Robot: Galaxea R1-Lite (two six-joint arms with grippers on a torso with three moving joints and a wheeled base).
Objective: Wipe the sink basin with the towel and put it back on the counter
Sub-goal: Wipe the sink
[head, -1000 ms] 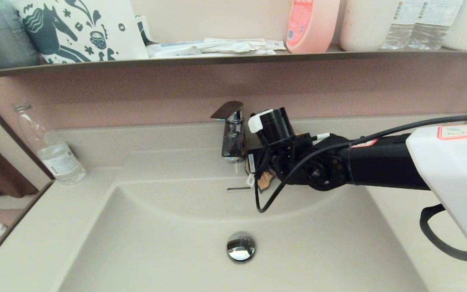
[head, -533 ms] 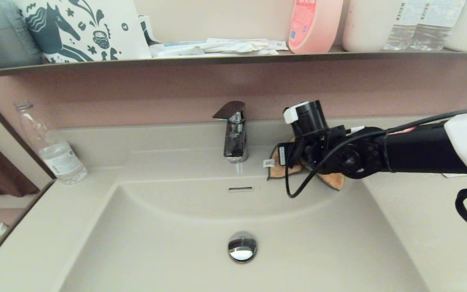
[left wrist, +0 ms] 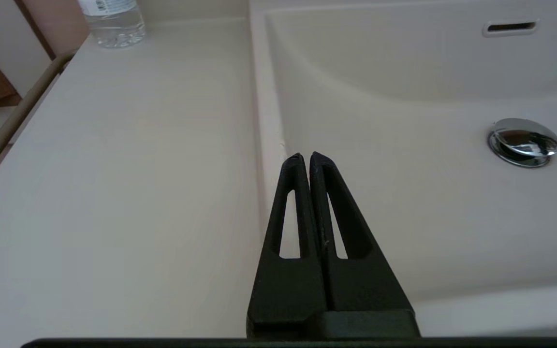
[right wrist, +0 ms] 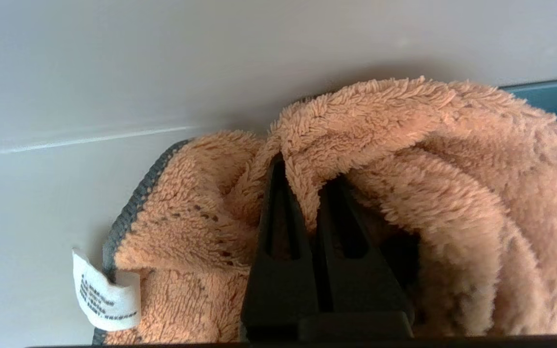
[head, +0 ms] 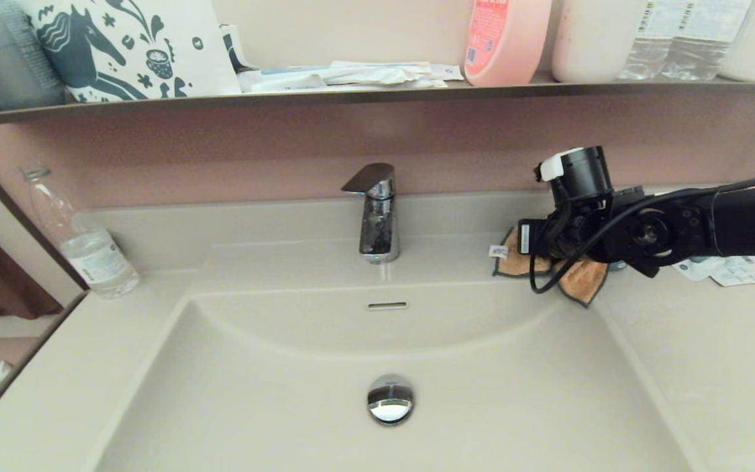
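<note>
Gripping towel [head: 580, 278] – right claw [right wrist: 307, 183] – on counter [head: 679, 341].

basin [head: 272, 387]: open bowl, only the drain plug [head: 390, 399] on its floor
back ledge: faucet [head: 375, 213] stands mid; towel [head: 577, 278] and right gripper [right wrist: 307, 166] fill the corner to its right
right counter [head: 712, 354]: bare up front, leaflets [head: 728, 269] at the rear
left counter: bottle [head: 82, 239] at the back; left gripper [left wrist: 306, 157] over the basin's rim
overhead: shelf [head: 377, 97] caps the back wall

Fluffy orange cloth towel [right wrist: 404, 159], smooth cream counter [head: 712, 354], glossy chrome drain plug [head: 390, 400]
</note>
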